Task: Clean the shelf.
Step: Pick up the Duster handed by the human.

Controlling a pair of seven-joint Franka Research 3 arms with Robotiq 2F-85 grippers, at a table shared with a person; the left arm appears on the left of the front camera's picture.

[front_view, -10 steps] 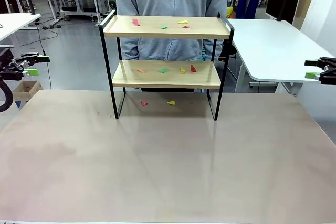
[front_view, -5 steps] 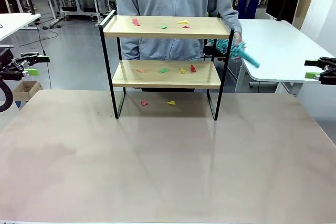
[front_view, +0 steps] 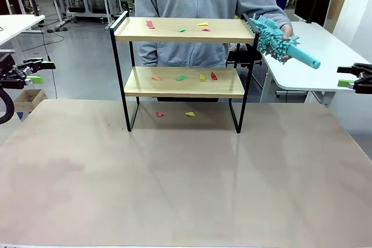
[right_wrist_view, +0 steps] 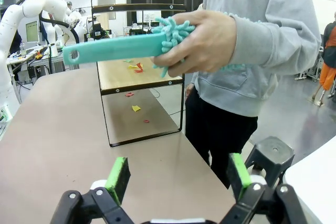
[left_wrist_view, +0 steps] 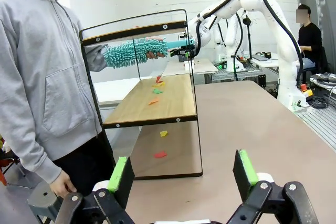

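Since the preceding frame, the person's hand (front_view: 286, 29) has raised a teal duster (front_view: 272, 38) to the right end of the shelf (front_view: 180, 29), handle pointing outward. At left, the left gripper (front_view: 39, 71) is spread and empty. The shelf stands at the far middle of the table (front_view: 186, 190). It appears light, rigid and easily tipped, and is best held by its black uprights. Both boards carry paper scraps (front_view: 181, 78), and two more lie beneath. At right, the right gripper (front_view: 347, 76) is likewise spread and empty.

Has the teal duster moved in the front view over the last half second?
Yes. The duster in the person's hand has risen and swung right, from beside the right post of the shelf up to top-board level.
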